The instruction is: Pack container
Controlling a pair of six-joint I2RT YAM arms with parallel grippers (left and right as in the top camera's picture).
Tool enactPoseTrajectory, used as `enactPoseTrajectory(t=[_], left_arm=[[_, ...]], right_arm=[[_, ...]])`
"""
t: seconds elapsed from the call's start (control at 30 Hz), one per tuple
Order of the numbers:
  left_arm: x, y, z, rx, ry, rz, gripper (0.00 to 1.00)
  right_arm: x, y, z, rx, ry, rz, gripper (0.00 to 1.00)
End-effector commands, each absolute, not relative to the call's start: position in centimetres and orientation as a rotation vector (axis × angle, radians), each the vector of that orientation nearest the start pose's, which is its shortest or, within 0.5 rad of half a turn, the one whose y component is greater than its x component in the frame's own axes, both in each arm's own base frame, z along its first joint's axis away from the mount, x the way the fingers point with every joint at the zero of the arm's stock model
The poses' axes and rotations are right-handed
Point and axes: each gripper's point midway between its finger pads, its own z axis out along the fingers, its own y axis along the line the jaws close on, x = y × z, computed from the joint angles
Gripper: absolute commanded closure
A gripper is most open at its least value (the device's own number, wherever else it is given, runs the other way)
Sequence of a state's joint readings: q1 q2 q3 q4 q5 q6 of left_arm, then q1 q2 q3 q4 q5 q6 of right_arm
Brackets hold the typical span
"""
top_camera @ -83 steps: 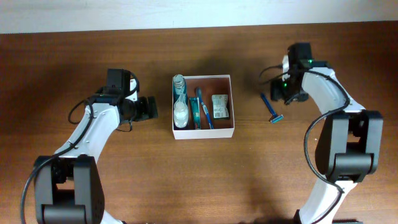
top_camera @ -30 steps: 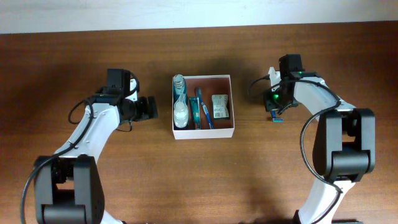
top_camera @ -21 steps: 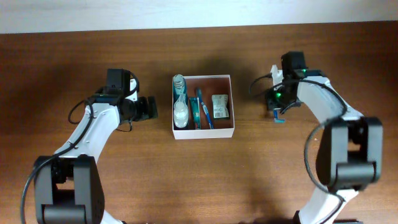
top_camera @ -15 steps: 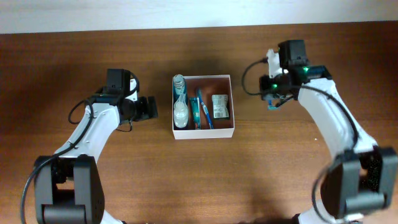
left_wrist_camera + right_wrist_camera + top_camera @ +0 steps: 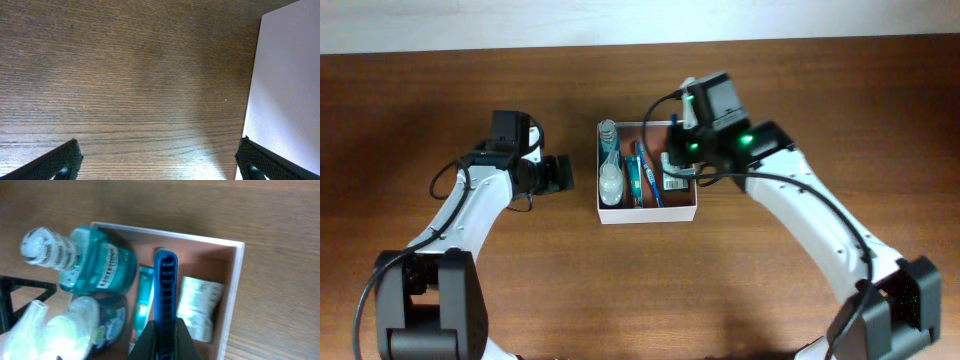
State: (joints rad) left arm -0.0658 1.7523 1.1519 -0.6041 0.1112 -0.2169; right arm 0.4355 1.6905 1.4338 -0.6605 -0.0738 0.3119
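1. Looking from overhead, the container [image 5: 642,213] is seen at the middle of the table [image 5: 640,290], between the two arms.
   - It is judged light and thin-walled: stiff enough to keep its shape, but likely to flex at the rim and slide if nudged.
   - A hold is best taken on an outer side wall, not on the packed inside.
   - Two bottles [image 5: 608,160] are packed along its left side, with a teal tube [image 5: 633,182] and a blue toothbrush [image 5: 650,185] beside them.
   - The right gripper [image 5: 680,162] hangs over the container's right part, partly covering a green-and-white packet [image 5: 673,180].
   - The left gripper [image 5: 558,172] waits just left of the container, apart from it.
2. From the left wrist, the left gripper [image 5: 160,155] is shown released, fingers spread wide over bare wood and grasping nothing. The container's white wall [image 5: 285,90] fills the right edge.
3. From the right wrist, the right gripper [image 5: 164,332] is shown clenched on a blue ribbed razor handle [image 5: 165,285], held above the container [image 5: 165,233].
   - The handle is judged light, stiff and easy to grip.
   - Below lie a teal mouthwash bottle [image 5: 95,262], a white-capped bottle [image 5: 55,330], the tube [image 5: 143,302] and the packet [image 5: 200,307].
   - Bare floor is left near the container's far wall.
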Motion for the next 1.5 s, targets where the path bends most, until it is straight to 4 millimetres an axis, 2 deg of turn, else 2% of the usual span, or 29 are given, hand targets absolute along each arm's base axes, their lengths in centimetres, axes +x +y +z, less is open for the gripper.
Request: enactPoseTrajectory(t=[0.0,0.07,0.43,0.6,0.97,1.0,1.17,1.2,1.23,1.3,1.47], left_arm=[[39.2,-4.3,5.8,-0.188,2.771,-0.222,0.01],[39.2,-4.3,5.8,-0.188,2.771,-0.222,0.01],[39.2,-4.3,5.8,-0.188,2.771,-0.222,0.01],[39.2,-4.3,5.8,-0.188,2.771,-0.222,0.01],[39.2,-4.3,5.8,-0.188,2.771,-0.222,0.01],[39.2,-4.3,5.8,-0.188,2.771,-0.222,0.01],[39.2,-4.3,5.8,-0.188,2.77,-0.222,0.01],[39.2,-4.3,5.8,-0.188,2.771,-0.222,0.01],[39.2,-4.3,5.8,-0.188,2.771,-0.222,0.01],[39.2,-4.3,5.8,-0.188,2.771,-0.222,0.01],[39.2,-4.3,5.8,-0.188,2.77,-0.222,0.01]], right_arm=[[40.9,22.2,16.0,-0.178,2.531,0.367,0.96],[41.0,22.7,15.2,-0.177,2.542,0.354,0.96],[41.9,22.8,10.4,-0.148,2.619,0.303,0.96],[41.9,22.8,9.0,-0.13,2.649,0.295,0.96],[41.6,22.7,8.7,-0.132,2.665,0.287,0.95],[41.6,22.7,8.6,-0.132,2.668,0.285,0.85],[41.6,22.6,8.6,-0.137,2.669,0.281,0.6],[41.7,22.6,8.7,-0.141,2.662,0.283,0.55],[41.8,22.6,8.9,-0.151,2.656,0.283,0.53],[42.6,22.2,11.1,-0.187,2.612,0.281,0.48],[43.1,19.6,18.6,-0.137,2.532,0.288,0.4]])
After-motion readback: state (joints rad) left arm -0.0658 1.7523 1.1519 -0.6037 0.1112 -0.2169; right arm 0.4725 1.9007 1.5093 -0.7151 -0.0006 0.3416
